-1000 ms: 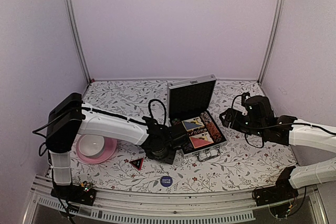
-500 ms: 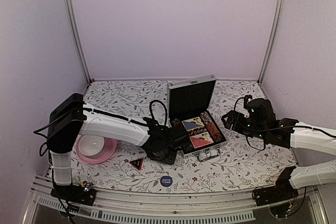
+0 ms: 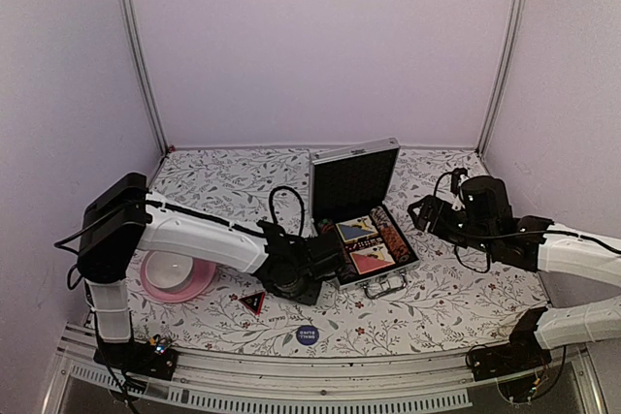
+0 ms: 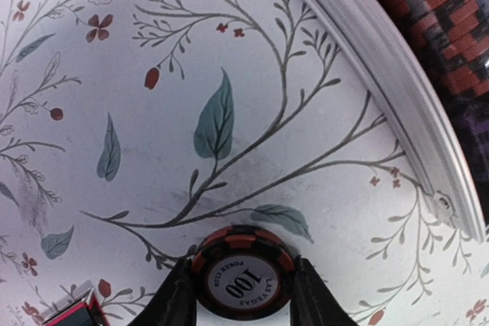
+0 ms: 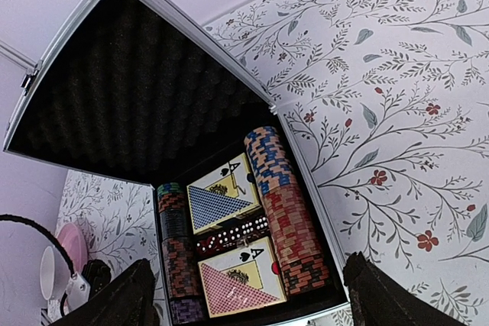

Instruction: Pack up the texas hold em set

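Gripping a striped poker chip (image 4: 243, 276), left claw (image 4: 243, 297) beside the case (image 4: 382, 59); right claw (image 5: 256, 299) released.

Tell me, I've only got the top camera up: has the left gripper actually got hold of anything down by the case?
Observer: Yes. Its wrist camera shows the left gripper shut on a red-and-black poker chip marked 100, one finger on each side.
Operator: Is that chip inside the case yet?
Observer: No. It lies on the flowered table cover, outside the silver rim of the case.
Operator: What sits between the decks?
Observer: The right wrist camera shows a row of dark red dice between the two card decks.
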Tool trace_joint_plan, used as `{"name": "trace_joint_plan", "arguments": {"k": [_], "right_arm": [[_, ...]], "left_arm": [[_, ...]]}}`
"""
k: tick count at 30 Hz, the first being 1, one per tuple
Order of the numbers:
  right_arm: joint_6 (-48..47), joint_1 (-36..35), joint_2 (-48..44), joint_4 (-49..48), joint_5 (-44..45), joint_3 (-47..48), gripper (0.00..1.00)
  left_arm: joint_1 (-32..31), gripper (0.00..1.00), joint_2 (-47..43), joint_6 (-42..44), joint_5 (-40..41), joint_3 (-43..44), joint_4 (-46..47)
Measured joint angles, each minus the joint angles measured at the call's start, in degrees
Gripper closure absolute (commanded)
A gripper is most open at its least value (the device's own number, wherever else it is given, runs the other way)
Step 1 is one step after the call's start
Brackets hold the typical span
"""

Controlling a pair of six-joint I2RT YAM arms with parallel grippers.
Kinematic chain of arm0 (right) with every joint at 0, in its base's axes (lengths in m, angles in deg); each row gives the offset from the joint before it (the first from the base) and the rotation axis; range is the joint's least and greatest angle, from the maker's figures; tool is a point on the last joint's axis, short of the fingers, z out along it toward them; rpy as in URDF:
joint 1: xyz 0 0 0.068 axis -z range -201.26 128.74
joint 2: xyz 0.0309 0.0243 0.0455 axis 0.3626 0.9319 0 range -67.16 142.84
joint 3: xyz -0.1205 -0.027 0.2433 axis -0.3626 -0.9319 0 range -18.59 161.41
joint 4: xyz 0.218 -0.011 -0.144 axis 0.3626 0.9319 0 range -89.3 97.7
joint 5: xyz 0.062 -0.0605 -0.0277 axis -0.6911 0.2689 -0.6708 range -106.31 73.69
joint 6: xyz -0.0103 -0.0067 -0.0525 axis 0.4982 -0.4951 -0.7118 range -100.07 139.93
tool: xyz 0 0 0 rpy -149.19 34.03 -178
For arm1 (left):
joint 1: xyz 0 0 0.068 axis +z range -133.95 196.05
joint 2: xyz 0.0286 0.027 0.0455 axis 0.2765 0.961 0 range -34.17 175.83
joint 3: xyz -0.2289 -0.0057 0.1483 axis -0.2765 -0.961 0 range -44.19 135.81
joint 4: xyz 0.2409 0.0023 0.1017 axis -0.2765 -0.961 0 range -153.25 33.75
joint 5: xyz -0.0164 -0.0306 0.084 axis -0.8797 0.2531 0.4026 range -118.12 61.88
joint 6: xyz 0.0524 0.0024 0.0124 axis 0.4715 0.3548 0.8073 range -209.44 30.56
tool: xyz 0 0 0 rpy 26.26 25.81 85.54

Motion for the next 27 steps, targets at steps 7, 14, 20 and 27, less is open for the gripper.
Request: {"name": "trace_joint_plan", "arguments": {"k": [7, 14, 20, 27], "right_arm": [[-0.1, 0.7, 5.0, -1.4, -3.4, 4.0, 0.13], [0.9, 4.1, 4.0, -2.4, -11.5, 2.9, 0.14], [2.2, 7.5, 2.6, -2.7, -22.3, 0.0, 0.15], [6.0, 7.6, 9.0, -9.9, -40.0, -2.1, 0.22]], "left_arm": [[0.0, 0.92, -3.8, 4.8, 0.6, -2.7, 2.0], [0.4, 0.93, -8.3, 14.2, -0.2, -2.9, 9.7], [0.5, 0.93, -11.2, 22.1, -3.0, -4.0, 14.6], [0.5, 0.94, -14.2, 29.2, -7.8, -5.2, 18.6]]}}
